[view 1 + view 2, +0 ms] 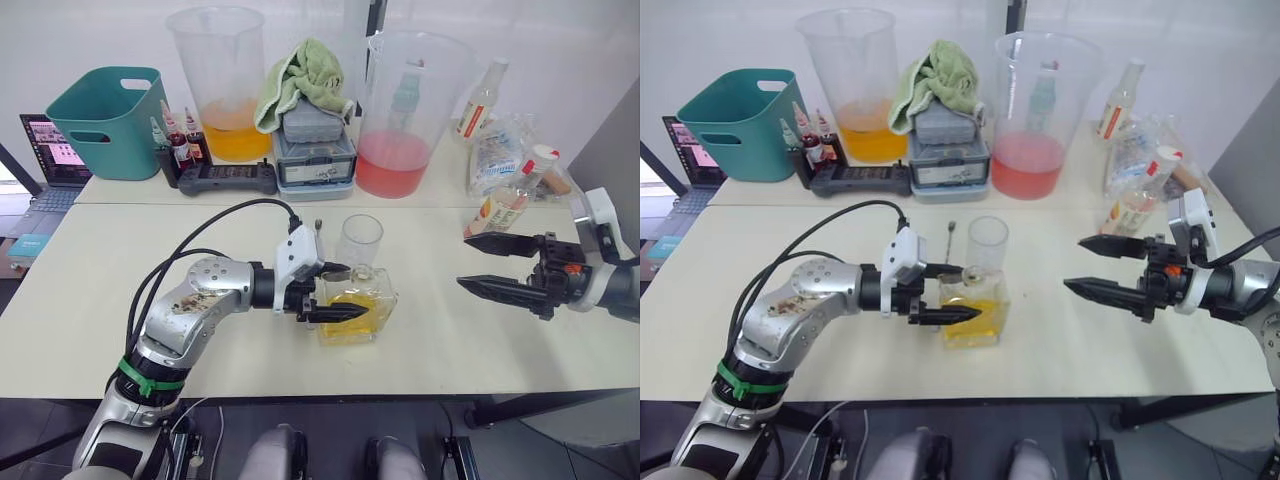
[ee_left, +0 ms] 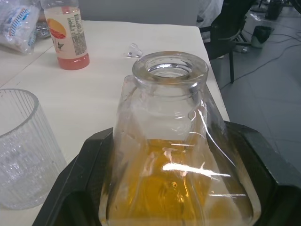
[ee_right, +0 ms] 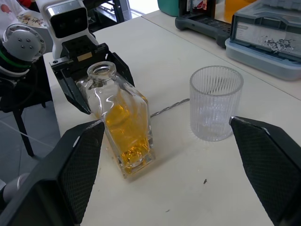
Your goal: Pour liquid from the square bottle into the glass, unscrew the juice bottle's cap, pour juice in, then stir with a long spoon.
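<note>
The square bottle [image 1: 368, 318] is clear glass, uncapped and about half full of amber liquid. It leans at a tilt near the table's middle. My left gripper [image 1: 355, 292] is shut on it, one black finger [image 2: 70, 188] on each side. The ribbed empty glass [image 1: 359, 240] stands upright just behind the bottle. A long spoon [image 3: 170, 108] lies flat on the table to the left of the glass. At the right, the juice bottle [image 1: 512, 200], pinkish-red with a red cap, stands among plastic bags. My right gripper [image 1: 462, 262] hovers open over the table's right side, pointing toward the bottle.
Along the back stand a teal basket [image 1: 108, 120], a pitcher of orange liquid [image 1: 222, 85], a grey case [image 1: 314, 155] under a green cloth, a pitcher of pink liquid [image 1: 405, 115] and a spray bottle [image 1: 482, 98]. A laptop [image 1: 50, 155] sits at far left.
</note>
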Robot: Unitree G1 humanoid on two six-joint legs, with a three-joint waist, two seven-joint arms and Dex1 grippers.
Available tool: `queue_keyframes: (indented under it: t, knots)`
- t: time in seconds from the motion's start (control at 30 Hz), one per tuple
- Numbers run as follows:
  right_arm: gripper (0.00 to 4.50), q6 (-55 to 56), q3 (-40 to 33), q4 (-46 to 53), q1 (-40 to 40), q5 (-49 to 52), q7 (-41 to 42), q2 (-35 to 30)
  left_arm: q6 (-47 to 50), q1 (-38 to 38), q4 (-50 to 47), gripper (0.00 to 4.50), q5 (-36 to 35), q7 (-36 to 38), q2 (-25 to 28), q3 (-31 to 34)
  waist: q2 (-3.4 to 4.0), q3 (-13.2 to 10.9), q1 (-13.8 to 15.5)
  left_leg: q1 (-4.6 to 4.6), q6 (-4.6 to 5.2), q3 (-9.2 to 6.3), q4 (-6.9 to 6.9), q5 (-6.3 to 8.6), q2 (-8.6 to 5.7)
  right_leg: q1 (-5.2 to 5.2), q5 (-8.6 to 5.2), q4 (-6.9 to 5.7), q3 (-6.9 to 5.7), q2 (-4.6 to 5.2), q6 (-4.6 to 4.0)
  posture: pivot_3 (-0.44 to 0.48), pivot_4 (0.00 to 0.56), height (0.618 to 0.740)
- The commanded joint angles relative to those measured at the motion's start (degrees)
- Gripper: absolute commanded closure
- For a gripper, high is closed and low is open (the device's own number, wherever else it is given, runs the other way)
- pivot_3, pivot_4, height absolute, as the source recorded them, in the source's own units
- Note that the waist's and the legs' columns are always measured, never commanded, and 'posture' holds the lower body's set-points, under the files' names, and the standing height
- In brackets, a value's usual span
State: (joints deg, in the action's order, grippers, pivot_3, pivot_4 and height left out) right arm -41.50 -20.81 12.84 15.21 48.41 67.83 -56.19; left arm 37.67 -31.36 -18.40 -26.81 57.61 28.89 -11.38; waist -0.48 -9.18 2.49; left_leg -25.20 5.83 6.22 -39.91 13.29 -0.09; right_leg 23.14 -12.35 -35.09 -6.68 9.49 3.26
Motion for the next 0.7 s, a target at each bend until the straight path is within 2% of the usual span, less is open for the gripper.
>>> queue_keyframes:
  t: [0.03, 0.47, 0.6, 0.7]
  knots:
    - [0.0, 0.6, -0.7, 0.5, 0.7, 0.7, 0.9, -0.4, -0.9, -1.3, -3.8, 1.71, -2.8, -0.5, 0.9, 4.5, 0.0, 0.0, 0.0, 0.0, 0.0, 0.0, 0.0, 0.0, 0.0, 0.0, 0.0, 0.0, 0.0, 0.0, 0.0, 0.0, 0.15, 0.739]
    - [0.0, 1.0, 0.9, 0.6, 1.3, 0.8, 2.4, 0.6, 0.7, -0.6, -2.4, 1.71, -6.2, -1.6, 7.2, 12.2, -0.01, 0.0, -0.1, 0.0, -0.03, 0.0, 0.0, -0.01, 0.0, 0.01, 0.0, -0.01, 0.0, -0.03, 0.0, 0.0, 0.15, 0.739]
    - [0.0, 1.0, 1.1, 1.2, 1.4, 1.1, 2.5, 1.1, 1.4, 0.0, -2.0, 1.71, -7.3, -3.0, 8.3, 15.4, -0.01, 0.0, -0.1, 0.0, -0.03, 0.0, 0.01, -0.02, 0.0, 0.01, 0.0, 0.0, 0.0, -0.02, 0.0, 0.0, 0.15, 0.739]
    - [0.0, 1.0, 1.3, 1.5, 1.4, 1.1, 2.5, 1.4, 0.0, -0.6, -0.4, 1.71, -5.4, -6.0, 7.7, 16.5, -0.02, 0.0, 0.0, 0.0, -0.05, 0.0, 0.01, -0.02, 0.0, 0.0, 0.0, 0.0, -0.01, -0.03, 0.0, 0.0, 0.15, 0.739]
